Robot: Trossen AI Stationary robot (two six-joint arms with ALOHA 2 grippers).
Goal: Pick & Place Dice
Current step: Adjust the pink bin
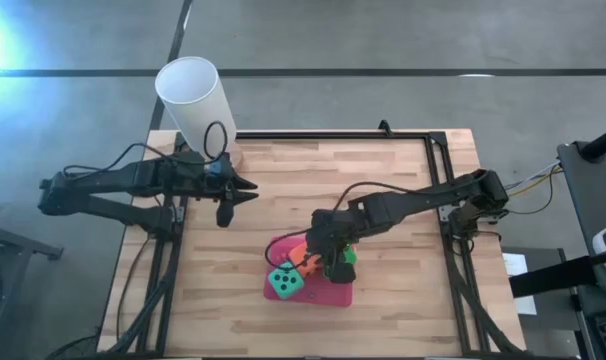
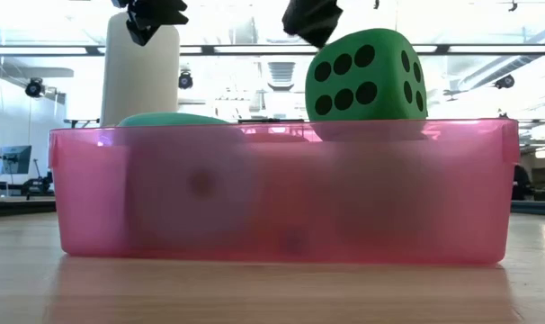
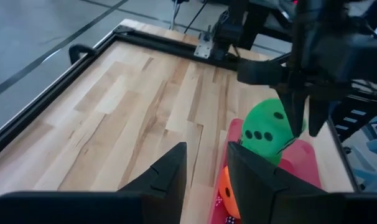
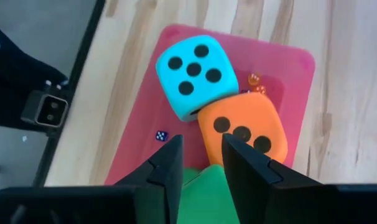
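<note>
Nearest us: teal die (image 1: 284,282) and orange die (image 1: 306,262) sit in the pink tray (image 1: 323,296), touching. A green die (image 2: 366,74) rides on top, above the rim; the teal one (image 2: 172,119) just peeks over it. Our right gripper (image 1: 335,262) hangs right above the stack, fingers parted narrowly, holding nothing. Looks like all three are in, so placing is basically done. Further back, left gripper (image 1: 226,212) waits over bare table (image 1: 383,170), narrow gap, empty, by a white cup (image 1: 195,95).
</note>
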